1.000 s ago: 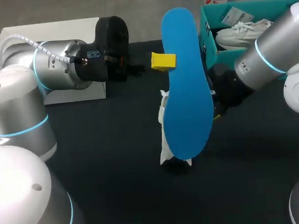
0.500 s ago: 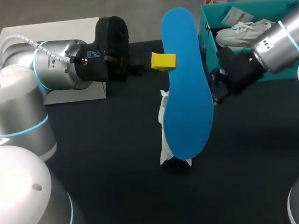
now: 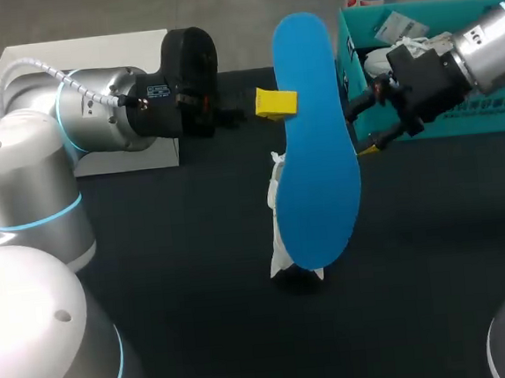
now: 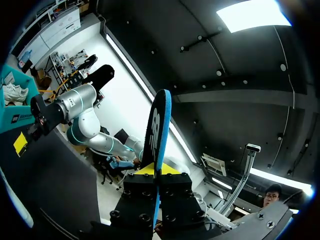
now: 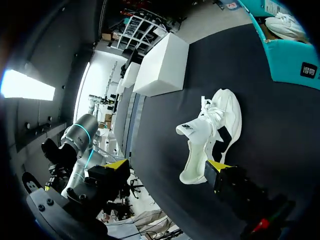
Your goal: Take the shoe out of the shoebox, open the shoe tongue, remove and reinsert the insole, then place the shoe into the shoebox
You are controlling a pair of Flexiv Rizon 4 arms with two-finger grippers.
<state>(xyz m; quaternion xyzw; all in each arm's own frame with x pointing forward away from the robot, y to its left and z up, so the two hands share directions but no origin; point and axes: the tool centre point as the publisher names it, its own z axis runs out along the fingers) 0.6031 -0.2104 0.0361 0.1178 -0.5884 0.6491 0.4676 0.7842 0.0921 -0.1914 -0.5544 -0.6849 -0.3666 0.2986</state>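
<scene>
At centre left of the head view, your left end effector (image 3: 276, 104) pinches the blue insole (image 3: 319, 157) by its edge, holding it roughly flat above the tabletop (image 3: 180, 275). Beneath it, at centre, the white shoe (image 3: 279, 231) rests on the tabletop. At right, your right end effector (image 3: 371, 124) hangs wide and empty beside the teal shoebox (image 3: 476, 116). To reinsert well, steady the shoe, spread the tongue, then feed the insole in toe first.

Smooth matt blue insole (image 3: 320, 148)
</scene>
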